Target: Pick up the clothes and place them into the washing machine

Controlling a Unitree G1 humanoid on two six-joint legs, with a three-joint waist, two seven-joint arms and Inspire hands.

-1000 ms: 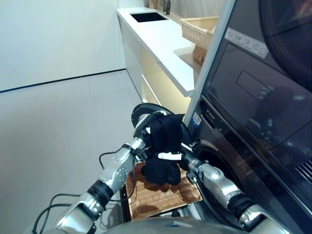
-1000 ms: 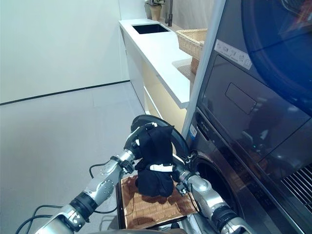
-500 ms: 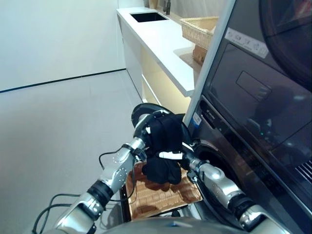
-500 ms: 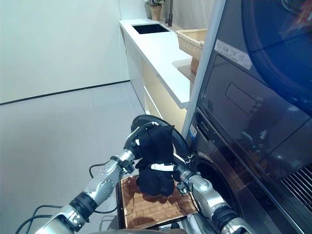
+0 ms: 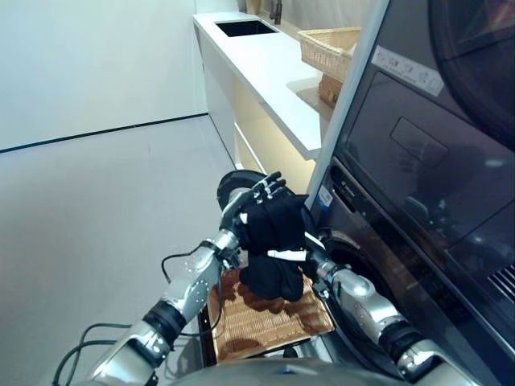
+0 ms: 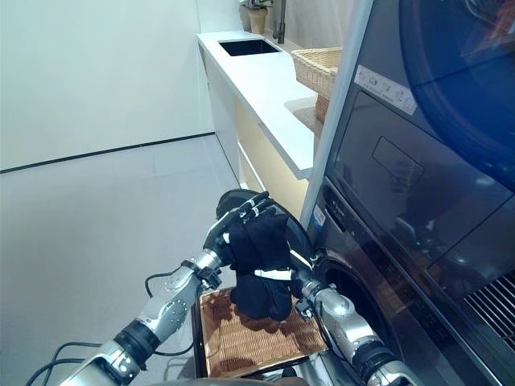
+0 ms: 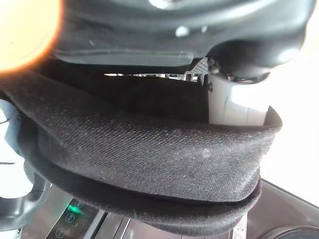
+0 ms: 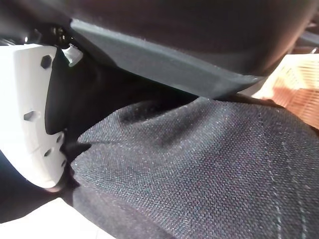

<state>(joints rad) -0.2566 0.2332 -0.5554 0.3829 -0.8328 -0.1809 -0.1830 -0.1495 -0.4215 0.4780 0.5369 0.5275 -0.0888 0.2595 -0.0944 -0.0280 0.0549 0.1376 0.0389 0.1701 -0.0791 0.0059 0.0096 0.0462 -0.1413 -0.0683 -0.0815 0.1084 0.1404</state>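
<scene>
A black garment hangs bunched between my two hands, above a flat wicker basket on the floor. My left hand rests against the garment's far side with its fingers straight, spread and pointing up. My right hand is curled into the cloth from the washer side, its white thumb cover pressed across the fabric. The washing machine's round opening is just right of the garment. Its dark round door stands open behind my left hand. Both wrist views are filled by black cloth.
A white counter with a sink runs along the back, with a wicker basket on it beside the machine. A second dark appliance is stacked above the washer. Grey floor spreads to the left.
My left hand's fingers, curled over the garment before, are now straight and spread. The garment has shifted slightly right, toward the washer opening, with my right hand still holding it.
</scene>
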